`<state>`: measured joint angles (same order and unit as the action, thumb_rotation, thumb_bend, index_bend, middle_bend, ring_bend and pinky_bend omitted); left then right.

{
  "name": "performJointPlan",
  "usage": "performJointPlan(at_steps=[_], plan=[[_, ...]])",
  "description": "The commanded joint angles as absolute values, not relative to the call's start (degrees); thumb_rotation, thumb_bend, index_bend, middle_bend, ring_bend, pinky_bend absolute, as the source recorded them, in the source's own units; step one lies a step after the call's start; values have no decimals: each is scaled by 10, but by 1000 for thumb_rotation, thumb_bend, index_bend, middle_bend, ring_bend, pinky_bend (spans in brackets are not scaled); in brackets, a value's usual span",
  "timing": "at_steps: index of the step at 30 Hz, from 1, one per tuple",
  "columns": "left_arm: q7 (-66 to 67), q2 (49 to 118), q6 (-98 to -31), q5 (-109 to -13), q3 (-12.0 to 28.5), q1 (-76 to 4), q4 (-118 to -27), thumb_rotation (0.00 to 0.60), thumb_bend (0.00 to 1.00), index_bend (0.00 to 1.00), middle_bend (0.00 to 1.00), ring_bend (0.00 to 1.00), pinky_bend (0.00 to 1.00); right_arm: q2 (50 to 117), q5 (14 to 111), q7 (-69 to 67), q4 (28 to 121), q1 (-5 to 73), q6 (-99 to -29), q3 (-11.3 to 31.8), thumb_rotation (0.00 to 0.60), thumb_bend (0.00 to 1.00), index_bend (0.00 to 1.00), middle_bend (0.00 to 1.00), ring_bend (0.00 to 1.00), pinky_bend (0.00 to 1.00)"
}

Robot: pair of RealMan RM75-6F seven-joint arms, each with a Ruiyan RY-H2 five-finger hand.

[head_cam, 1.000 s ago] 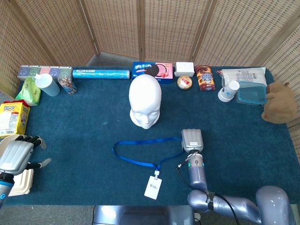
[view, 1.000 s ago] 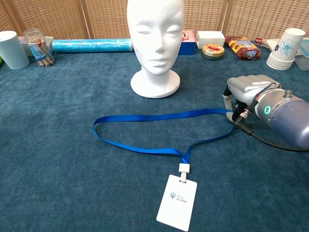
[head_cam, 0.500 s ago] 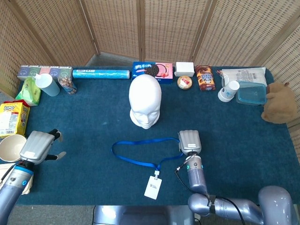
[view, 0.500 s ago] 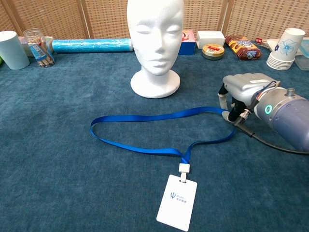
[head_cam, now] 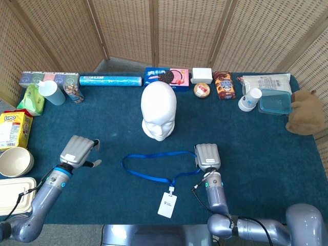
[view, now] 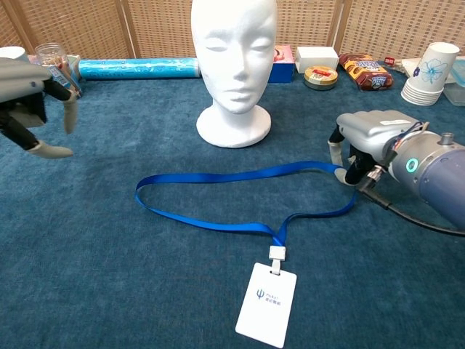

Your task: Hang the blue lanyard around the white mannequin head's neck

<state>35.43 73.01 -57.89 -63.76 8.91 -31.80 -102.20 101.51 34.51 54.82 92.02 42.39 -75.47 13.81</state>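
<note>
Blue lanyard [view: 218,195] lies flat on the teal tablecloth [head_cam: 266,148] as a long loop in front of the white mannequin head [head_cam: 159,110], its white badge card [view: 267,304] nearest the robot. The head stands upright on its base, well apart from the strap, nothing around its neck.

The right hand [view: 363,142] rests over the loop's right end, fingers [view: 336,151] curled down onto the strap. The chest view shows the fingertips touching the ribbon where it bends; whether they actually pinch it I cannot tell. The head view shows only the back of that hand [head_cam: 207,155] covering the strap end.

The left hand [head_cam: 78,150] hovers over bare cloth to the left of the loop, fingers apart and holding nothing; the chest view catches only its fingers [view: 67,113] at the left edge.

Only the head view shows a paper bowl [head_cam: 15,161] and a yellow snack box [head_cam: 13,128] at the table's left edge, and a brown plush toy [head_cam: 305,113] at the right.
</note>
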Motion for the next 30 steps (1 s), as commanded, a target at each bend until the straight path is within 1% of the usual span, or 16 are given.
performJointPlan(at_steps=[1, 10, 20, 30], plan=[[398, 764, -582, -594, 95, -345, -1021, 451, 223, 515, 1000, 1000, 1000, 1014, 345, 546, 922, 423, -753, 137, 599, 528, 610, 994, 1000, 1000], [455, 808, -595, -512, 94, -384, -1027, 448, 244, 515, 1000, 1000, 1000, 1008, 349, 539, 927, 422, -753, 135, 599, 528, 612, 995, 1000, 1000], [503, 865, -615, -451, 79, -422, -1003, 456, 340, 515, 1000, 1000, 1000, 1005, 347, 528, 923, 419, -745, 133, 600, 528, 613, 996, 1000, 1000], [515, 900, -624, -416, 75, -446, -966, 458, 350, 515, 1000, 1000, 1000, 999, 343, 517, 917, 416, -736, 131, 600, 528, 613, 995, 1000, 1000]])
